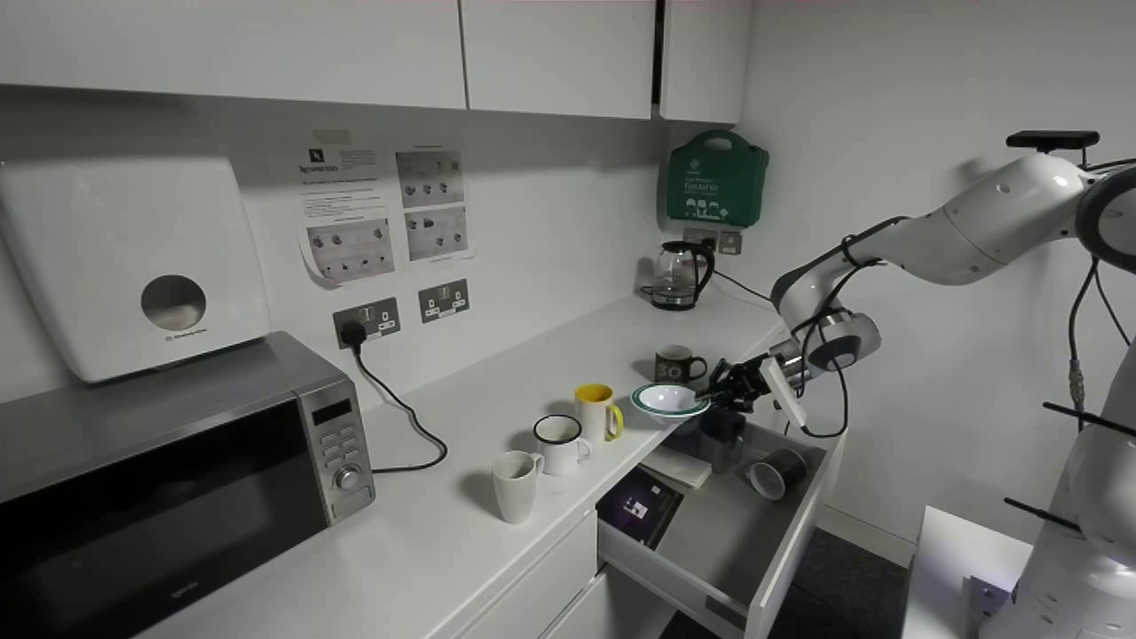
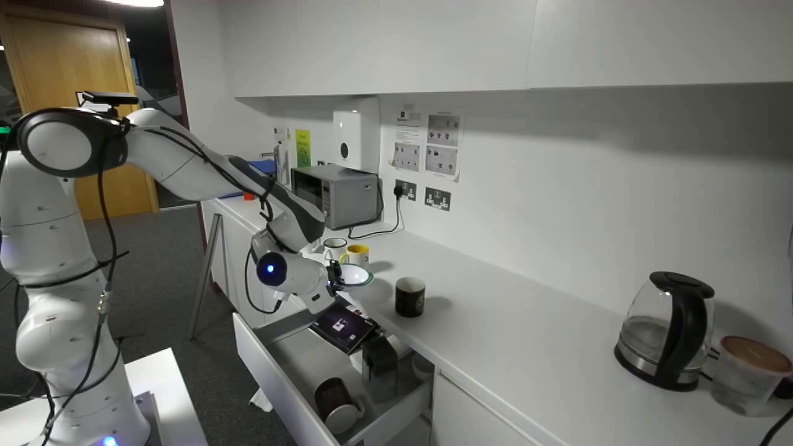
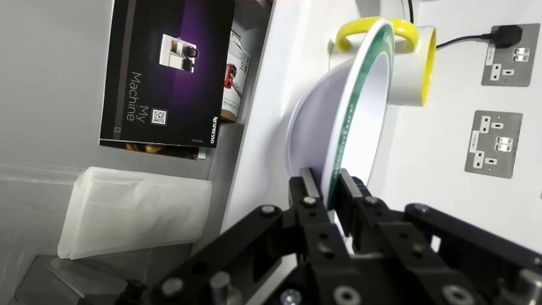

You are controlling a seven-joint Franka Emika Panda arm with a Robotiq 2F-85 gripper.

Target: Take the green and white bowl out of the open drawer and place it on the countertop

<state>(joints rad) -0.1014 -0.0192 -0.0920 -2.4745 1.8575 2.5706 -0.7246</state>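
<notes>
The green and white bowl, white with a green rim band, shows in both exterior views (image 1: 667, 401) (image 2: 355, 275) and in the wrist view (image 3: 345, 114). My gripper (image 1: 706, 397) (image 2: 337, 275) (image 3: 328, 186) is shut on its rim, one finger inside and one outside. The bowl is at the front edge of the countertop (image 1: 426, 541) (image 2: 495, 341) (image 3: 260, 182), over or just above it; whether its base touches is unclear. The open drawer (image 1: 719, 537) (image 2: 297, 359) (image 3: 51, 84) is below, holding mugs, a black Nespresso box and white paper.
A yellow-lined mug (image 1: 595, 413) (image 3: 408, 67) stands close beside the bowl. A black mug (image 1: 676, 365) (image 2: 410, 297) stands on its other side. Two white mugs (image 1: 516, 486) (image 1: 559, 448) stand further along. A kettle (image 1: 679, 277) (image 2: 666, 331) and microwave (image 1: 177, 461) are on the countertop.
</notes>
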